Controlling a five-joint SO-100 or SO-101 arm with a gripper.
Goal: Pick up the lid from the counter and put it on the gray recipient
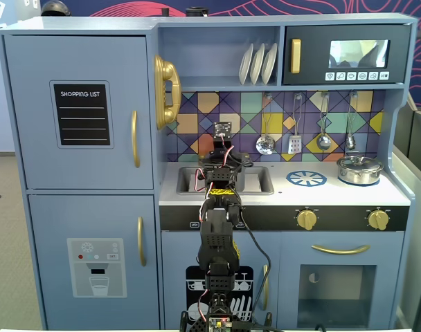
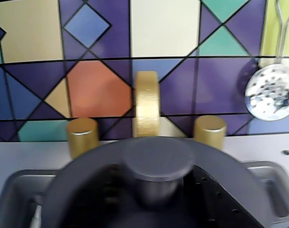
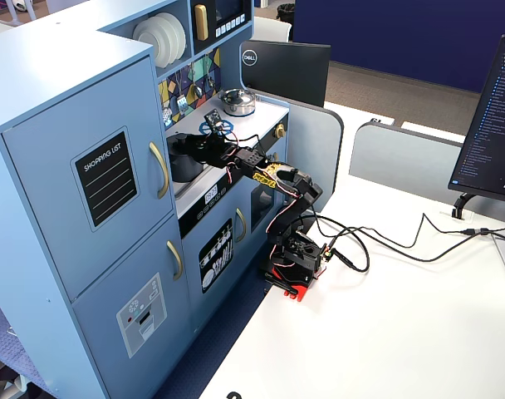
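In the wrist view, going left to right, the left gold tap knob [image 2: 81, 136] is standing at the back edge of the sink [image 2: 14, 192], the gold faucet [image 2: 147, 110] is rising at center against the tiled backsplash [image 2: 94, 88], and the right gold tap knob [image 2: 209, 131] is standing just beside it. The slotted spoon [image 2: 271, 95] is hanging at far right. The lid [image 2: 94, 173] is filling the lower part of this view, its central knob [image 2: 157, 160] sitting directly below the faucet. The lid is appearing level above the sink. My fingers are showing here, but I cannot tell whether my gripper is closed on the lid.

In a fixed view from the front, my arm [image 1: 217, 238] is reaching up over the counter edge to the sink, with my gripper [image 1: 222, 160] over the basin. Further right, the blue burner [image 1: 307, 178] and the shiny silver pot [image 1: 359, 169] are sitting on the counter, well apart from me.

In a fixed view from the side, the gray recipient [image 3: 183, 158] is standing in the sink area, and I am holding my wrist just beside it.
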